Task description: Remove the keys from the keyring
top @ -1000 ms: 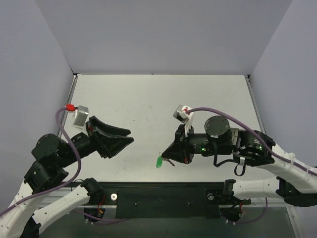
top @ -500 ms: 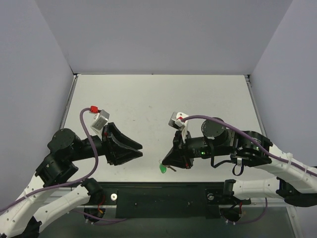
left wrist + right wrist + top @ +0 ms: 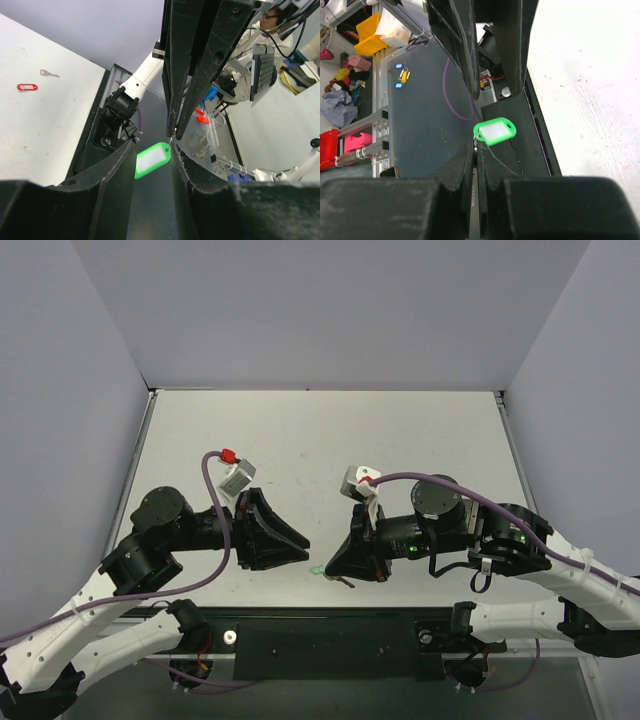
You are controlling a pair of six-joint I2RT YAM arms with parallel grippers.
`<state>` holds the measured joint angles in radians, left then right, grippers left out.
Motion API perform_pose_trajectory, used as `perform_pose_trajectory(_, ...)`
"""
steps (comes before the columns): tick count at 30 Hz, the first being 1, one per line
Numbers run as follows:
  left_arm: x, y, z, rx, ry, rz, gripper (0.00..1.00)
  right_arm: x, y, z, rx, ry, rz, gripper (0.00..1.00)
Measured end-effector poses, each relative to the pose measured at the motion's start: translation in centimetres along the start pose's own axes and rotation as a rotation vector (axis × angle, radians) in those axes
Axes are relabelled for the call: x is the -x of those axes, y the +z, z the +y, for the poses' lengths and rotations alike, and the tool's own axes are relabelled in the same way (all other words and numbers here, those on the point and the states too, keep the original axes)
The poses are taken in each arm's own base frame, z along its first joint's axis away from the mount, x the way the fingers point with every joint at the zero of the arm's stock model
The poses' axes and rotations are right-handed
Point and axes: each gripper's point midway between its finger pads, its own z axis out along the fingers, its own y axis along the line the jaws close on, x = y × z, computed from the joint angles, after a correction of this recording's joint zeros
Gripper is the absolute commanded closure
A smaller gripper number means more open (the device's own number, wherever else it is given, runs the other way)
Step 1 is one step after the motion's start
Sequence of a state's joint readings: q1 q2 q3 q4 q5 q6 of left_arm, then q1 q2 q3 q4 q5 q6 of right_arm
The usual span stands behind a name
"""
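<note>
1. The task looks unfinished. The key (image 3: 346, 581) shows only as a thin sliver in the overhead view, just beside the keyring (image 3: 495, 131), and it seems not yet separated from it.
2. The keyring, a bright green oval fob, hangs in the air above the near edge of the bench (image 3: 300, 430), between the two arms.
3. The right claw (image 3: 330, 568) is clenched on the keyring's metal end. The pinched part is too small to tell ring from key.
4. The left claw (image 3: 301, 554) is released. Its fingertips are still short of the green fob.
5. What is left, as a judgement: grip the fob, then work the key off.
6. Count: two claws, one green keyring and one key by it.
7. On the bench, well apart from these and seen only from the left wrist, lie one red tag (image 3: 27, 87) and one loose silver key (image 3: 49, 74).
</note>
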<state>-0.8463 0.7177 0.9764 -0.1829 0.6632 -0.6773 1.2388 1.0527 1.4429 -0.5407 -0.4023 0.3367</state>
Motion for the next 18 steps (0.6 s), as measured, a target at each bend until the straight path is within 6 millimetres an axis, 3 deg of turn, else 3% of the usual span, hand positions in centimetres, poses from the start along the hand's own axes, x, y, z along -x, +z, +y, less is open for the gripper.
perform_pose_trajectory(10,-2.8,2.4,-0.8,-0.051,-0.019,0.118,0.6,0.4,-0.1,0.2,0.004,-0.006,-0.013,1.0)
perform_pose_trajectory(18,-2.4,2.7,-1.4,-0.045,0.013,0.107,0.64,0.6,-0.4,0.3,0.007,-0.008,-0.023,1.0)
